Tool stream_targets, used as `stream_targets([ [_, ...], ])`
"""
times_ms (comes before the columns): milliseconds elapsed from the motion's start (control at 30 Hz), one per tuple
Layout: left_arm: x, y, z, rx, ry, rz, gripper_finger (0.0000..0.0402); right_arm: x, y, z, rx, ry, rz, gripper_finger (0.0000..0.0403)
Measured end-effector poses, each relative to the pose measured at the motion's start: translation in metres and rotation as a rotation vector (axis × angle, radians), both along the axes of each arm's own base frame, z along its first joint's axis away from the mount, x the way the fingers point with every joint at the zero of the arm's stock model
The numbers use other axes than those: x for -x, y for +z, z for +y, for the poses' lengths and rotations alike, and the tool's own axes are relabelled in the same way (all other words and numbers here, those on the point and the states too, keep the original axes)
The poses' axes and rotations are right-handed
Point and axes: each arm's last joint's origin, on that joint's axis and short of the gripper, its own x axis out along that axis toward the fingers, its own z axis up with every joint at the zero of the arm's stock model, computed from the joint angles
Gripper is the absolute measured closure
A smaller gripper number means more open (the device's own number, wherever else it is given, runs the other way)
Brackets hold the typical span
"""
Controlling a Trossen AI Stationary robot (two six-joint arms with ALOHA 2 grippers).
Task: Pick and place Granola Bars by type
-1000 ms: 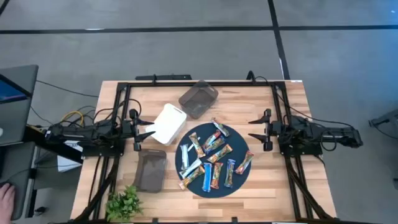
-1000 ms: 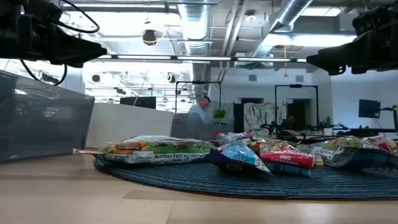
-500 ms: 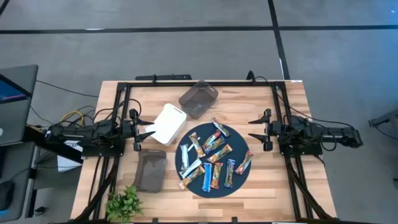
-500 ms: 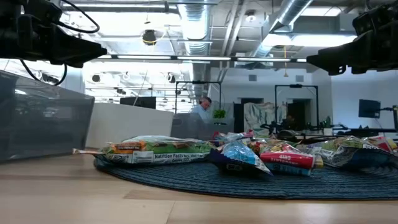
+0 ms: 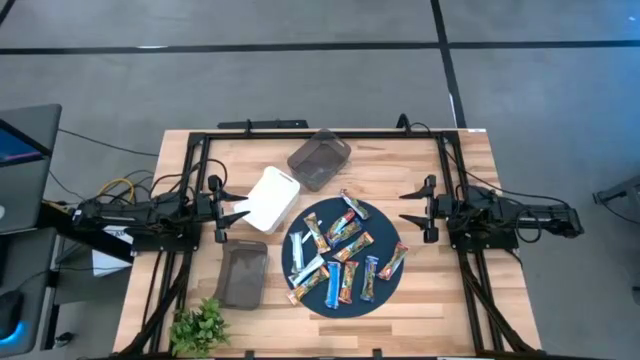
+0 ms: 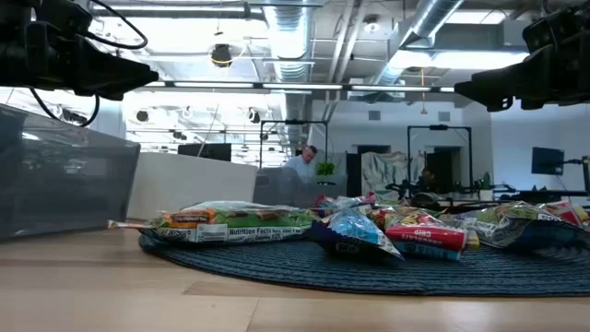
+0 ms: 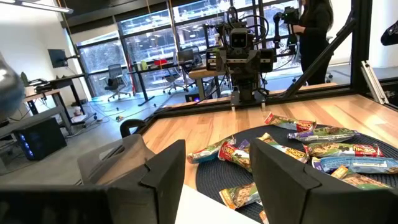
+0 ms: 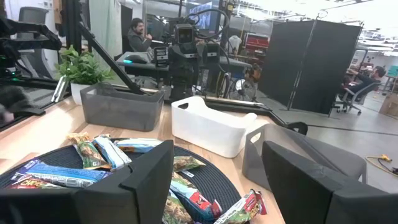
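Both arms parked at desk sides, nothing picked yet.

Granola Bars (image 5: 342, 252) lie heaped on the round dark mat (image 5: 300, 285) mid-desk (image 5: 420, 300), some overlapping. Left gripper (image 5: 236, 217) hovers at the white tray (image 5: 271, 198), jaws apart, empty; right gripper (image 5: 407, 207) hovers just beside the mat's edge, jaws apart, empty. Two grey trays (image 5: 319, 158) near. Best start: take a bar at the heap's edge, lying clear of others, grip across its narrow width, one type per tray.

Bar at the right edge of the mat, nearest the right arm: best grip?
Take that bar across its narrow width at mid-length, straight down from above. It lies flat and diagonal on the round mat, apart from its neighbours, so turn the open right claw square to its long axis.
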Motion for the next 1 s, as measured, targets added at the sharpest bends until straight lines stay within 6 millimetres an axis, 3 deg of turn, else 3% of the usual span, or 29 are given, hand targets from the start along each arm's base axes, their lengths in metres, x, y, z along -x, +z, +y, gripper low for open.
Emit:
stream_targets([
  [1000, 0.0000, 0.0000, 0.0000, 0.027, -0.002, -0.005, 0.0228, 0.0000, -0.0001, 0.0000, 0.000, 0.000, 0.000, 0.0163],
])
